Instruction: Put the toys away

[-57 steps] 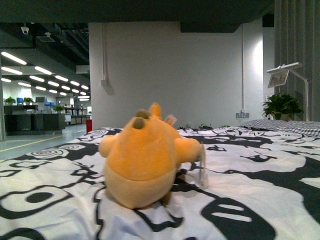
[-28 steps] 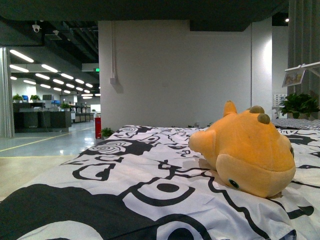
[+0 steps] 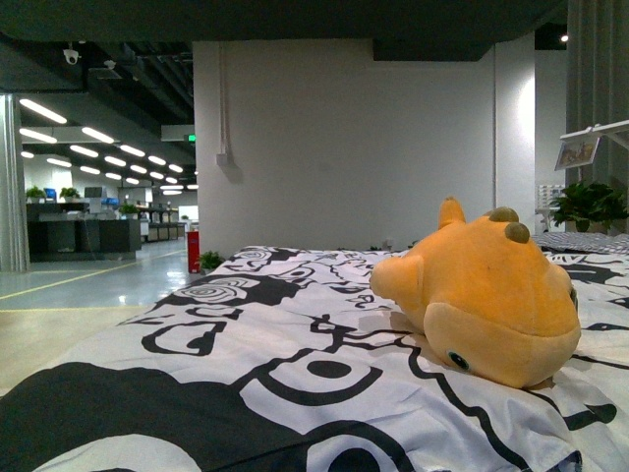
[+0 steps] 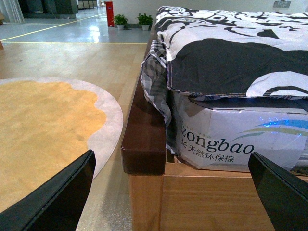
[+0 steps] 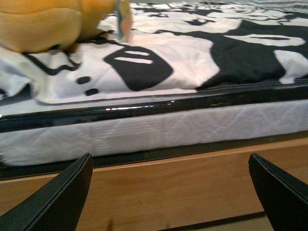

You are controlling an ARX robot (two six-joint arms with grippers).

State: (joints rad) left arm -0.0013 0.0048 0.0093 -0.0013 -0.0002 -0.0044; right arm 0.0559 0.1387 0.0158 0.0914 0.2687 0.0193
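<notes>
An orange-yellow plush toy (image 3: 486, 290) lies on its side on the black-and-white bedspread (image 3: 295, 364), at the right of the front view, with a lighter tan belly and small brown tufts. Its lower part shows in the right wrist view as the plush toy (image 5: 43, 24) near the mattress edge, a tag hanging beside it. My right gripper (image 5: 171, 192) is open, below the mattress, facing the wooden bed frame (image 5: 159, 183). My left gripper (image 4: 173, 192) is open at the bed's corner post (image 4: 144, 144), far from the toy. Neither arm shows in the front view.
A round orange rug (image 4: 43, 130) with a pale border lies on the wooden floor beside the bed. The mattress (image 4: 231, 139) is wrapped in printed plastic. A potted plant (image 3: 590, 206) and a lamp stand behind the bed at right. A white wall (image 3: 344, 147) stands beyond.
One second ago the toy sat at the middle of the front view, seen from behind; now it is at the right and seen from the side. The last half second shows almost no shift.
</notes>
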